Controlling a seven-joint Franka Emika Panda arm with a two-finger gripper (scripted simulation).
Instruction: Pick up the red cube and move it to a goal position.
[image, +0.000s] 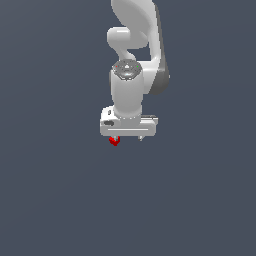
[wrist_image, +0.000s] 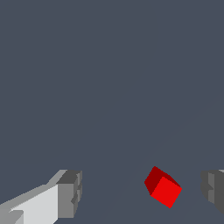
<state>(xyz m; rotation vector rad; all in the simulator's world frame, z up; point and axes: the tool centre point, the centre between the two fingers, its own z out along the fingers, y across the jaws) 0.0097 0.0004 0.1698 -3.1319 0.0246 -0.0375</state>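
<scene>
One red cube (wrist_image: 164, 189) is seen between the two widely spread fingers (wrist_image: 70, 194) of the claw (image: 128, 138), nearer one finger and touching neither. In the exterior view it sits just beneath the claw's left end. Nothing else is seen on the plain dark grey surface (image: 60, 200). Its faces are smooth and sharp-edged; the arm (image: 131, 60) is glossy white.

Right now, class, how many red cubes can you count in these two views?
1. The red cube sits just below the gripper, between its open fingers, nearer one; none appears hidden.
</scene>
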